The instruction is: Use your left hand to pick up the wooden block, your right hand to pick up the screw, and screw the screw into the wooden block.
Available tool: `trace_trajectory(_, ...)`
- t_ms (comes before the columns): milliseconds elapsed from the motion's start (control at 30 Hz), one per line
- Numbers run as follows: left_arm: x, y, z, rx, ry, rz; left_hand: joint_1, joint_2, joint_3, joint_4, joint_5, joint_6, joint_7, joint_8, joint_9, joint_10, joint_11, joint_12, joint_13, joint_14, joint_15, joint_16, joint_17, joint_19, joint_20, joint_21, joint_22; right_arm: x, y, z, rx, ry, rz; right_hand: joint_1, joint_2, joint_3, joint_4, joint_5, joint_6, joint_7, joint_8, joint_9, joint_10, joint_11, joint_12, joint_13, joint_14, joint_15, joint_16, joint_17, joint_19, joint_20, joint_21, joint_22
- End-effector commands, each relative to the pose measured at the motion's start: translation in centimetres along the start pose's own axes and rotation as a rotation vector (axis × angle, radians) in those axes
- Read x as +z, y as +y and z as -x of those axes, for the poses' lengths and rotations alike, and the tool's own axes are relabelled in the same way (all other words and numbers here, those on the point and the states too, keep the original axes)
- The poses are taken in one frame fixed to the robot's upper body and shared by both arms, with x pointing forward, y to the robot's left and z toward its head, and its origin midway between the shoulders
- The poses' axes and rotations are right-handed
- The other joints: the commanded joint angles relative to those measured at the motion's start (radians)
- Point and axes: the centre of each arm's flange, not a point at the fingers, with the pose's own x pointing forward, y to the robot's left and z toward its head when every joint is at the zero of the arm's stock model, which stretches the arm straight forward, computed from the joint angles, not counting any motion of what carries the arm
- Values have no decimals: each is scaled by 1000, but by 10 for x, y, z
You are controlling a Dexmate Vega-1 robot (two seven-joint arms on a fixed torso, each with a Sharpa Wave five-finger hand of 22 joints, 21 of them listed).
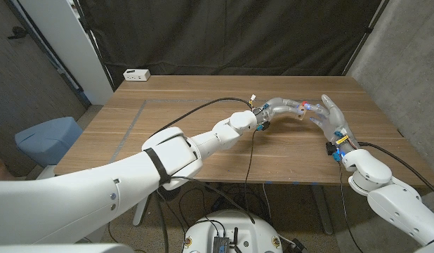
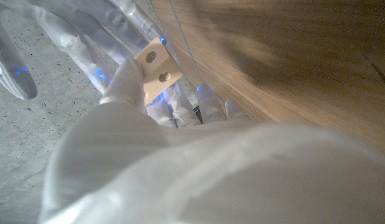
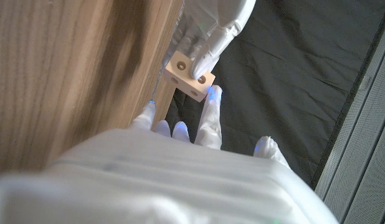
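Left hand (image 1: 284,110) fingers pinch wooden block (image 2: 156,68); right hand (image 1: 333,116) fingers spread, screw unclear.

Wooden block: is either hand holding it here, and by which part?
The left hand grips the wooden block with its fingers over one end, hole faces exposed. The right hand reaches to it; no screw is discernible.

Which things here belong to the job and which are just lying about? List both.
Job: wooden block, gripped by the left hand; right hand, fingers by the block; screw not discernible.
Lying about: white box, far corner of the table; blue object beside the table.
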Motion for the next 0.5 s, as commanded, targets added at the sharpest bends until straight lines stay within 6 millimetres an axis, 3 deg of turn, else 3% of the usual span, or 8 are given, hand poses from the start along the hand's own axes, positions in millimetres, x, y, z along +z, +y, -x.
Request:
trace_trajectory(33,1,0,0,-1,-4,-1,-16,39,44,44,5,80,33,10,4,11,-3,17,5,9,-95,-1,3,11,-1,0,3,1,0,3,40,-11,-1,0,6,-1,0,6,10,-3,2,1,4,-2,4,2,-4,-6,7,0,2,6,3,3)
trace_trajectory(500,2,1,1,-2,-17,-5,-16,38,43,43,5,81,30,11,4,12,-2,17,5,11,-96,0,3,12,-3,0,3,4,-4,10,-10,-16,7,0,7,-1,0,7,20,1,-1,1,13,2,3,2,0,-7,7,0,3,2,3,3)
